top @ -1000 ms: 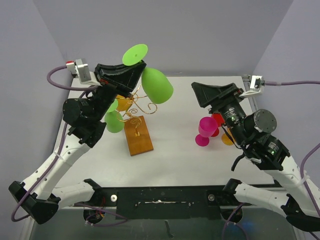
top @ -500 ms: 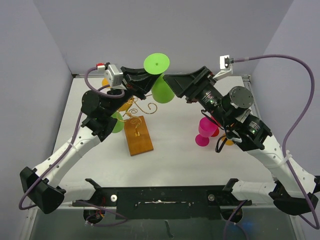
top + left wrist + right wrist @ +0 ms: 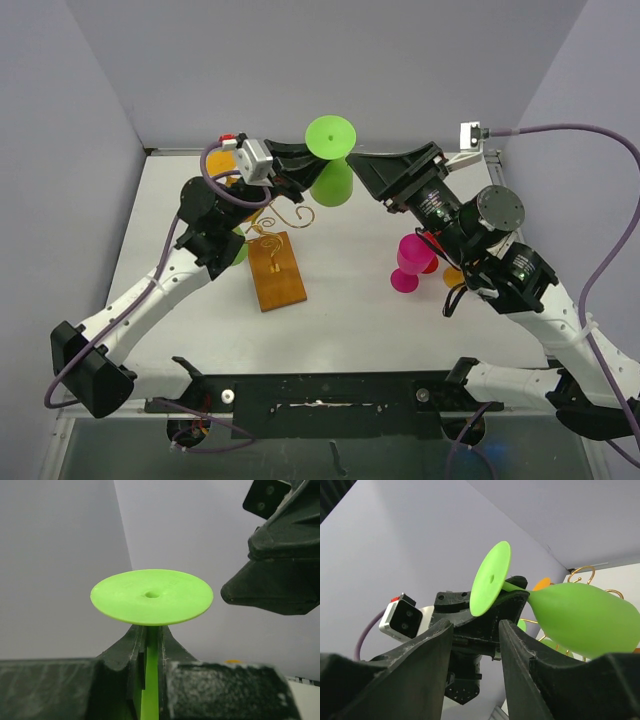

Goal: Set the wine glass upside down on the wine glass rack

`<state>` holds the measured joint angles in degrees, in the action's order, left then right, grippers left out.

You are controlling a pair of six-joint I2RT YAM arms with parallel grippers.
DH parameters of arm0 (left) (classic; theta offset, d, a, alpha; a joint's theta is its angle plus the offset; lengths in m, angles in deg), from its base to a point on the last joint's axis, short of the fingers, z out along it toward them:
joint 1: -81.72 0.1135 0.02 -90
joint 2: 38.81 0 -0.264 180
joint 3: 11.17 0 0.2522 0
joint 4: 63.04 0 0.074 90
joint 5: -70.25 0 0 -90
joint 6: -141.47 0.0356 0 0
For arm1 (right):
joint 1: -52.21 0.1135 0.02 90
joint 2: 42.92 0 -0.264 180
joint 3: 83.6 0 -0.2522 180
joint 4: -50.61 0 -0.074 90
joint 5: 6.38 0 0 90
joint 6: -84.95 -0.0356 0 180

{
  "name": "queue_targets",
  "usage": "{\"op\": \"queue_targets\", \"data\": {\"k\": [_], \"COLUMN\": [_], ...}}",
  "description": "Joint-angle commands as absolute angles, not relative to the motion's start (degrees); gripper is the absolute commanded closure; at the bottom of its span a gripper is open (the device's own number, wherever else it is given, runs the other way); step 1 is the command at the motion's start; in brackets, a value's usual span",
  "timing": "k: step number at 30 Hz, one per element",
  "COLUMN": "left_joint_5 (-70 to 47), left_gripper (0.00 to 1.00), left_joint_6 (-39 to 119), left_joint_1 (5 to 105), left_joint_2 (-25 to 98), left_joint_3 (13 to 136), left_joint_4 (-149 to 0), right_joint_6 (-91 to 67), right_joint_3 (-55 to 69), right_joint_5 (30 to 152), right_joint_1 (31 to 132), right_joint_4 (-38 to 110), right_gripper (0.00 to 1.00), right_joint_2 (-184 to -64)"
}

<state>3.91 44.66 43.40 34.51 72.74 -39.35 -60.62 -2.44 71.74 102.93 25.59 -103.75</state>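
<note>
The left gripper (image 3: 150, 652) is clamped on the stem of the green wine glass (image 3: 333, 185), with the foot disc above its fingers. In the overhead view the wine glass rack (image 3: 277, 272) stands on the table below and left of them. The right gripper (image 3: 475, 626) faces the glass, fingers partly open, the foot just beyond their tips.

Top external: I look down on the green wine glass (image 3: 330, 137) from high above, far off.
Left wrist: close under its foot (image 3: 151, 596), facing up.
Right wrist: close beside it.
Shared: its foot.
</note>
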Motion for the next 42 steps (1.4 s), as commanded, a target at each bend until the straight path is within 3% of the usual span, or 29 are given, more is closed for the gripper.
{"op": "queue_targets", "data": {"k": [1, 8, 20, 29, 33, 35, 42], "left_joint_5": [6.33, 6.88, 6.88, 6.0, 4.77, 2.84, -7.27], "left_gripper": [1.0, 1.0, 1.0, 1.0, 1.0, 0.93, 0.62], "left_joint_6": [47.73, 48.23, 48.8, 51.2, 50.74, 49.12, 45.78], "left_joint_1": [42.71, 41.87, 41.47, 39.76, 39.52, 39.54, 39.54], "left_joint_2": [35.76, 35.74, 35.39, 35.05, 35.5, 35.63, 33.44], "left_joint_3": [74.59, 73.95, 72.32, 71.66, 71.74, 72.46, 74.29], "left_joint_4": [-36.31, -35.53, -35.55, -38.71, -39.01, -39.98, -48.49], "right_joint_6": [-63.71, -64.91, -67.6, -71.14, -73.57, -74.29, -72.92], "right_joint_3": [-2.29, -1.84, 1.25, 7.31, 10.02, 10.94, 10.7], "right_joint_5": [66.86, 65.81, 66.49, 72.41, 75.76, 76.65, 74.76], "right_joint_1": [102.87, 101.53, 98.01, 92.84, 90.75, 90.02, 87.23], "right_joint_4": [26.29, 24.08, 27.01, 35.16, 39.43, 41.37, 43.76], "right_gripper": [0.6, 0.65, 0.64, 0.81, 0.95, 1.0, 1.0], "right_joint_2": [-103.05, -102.69, -103.7, -104.09, -104.07, -104.08, -104.08]}}
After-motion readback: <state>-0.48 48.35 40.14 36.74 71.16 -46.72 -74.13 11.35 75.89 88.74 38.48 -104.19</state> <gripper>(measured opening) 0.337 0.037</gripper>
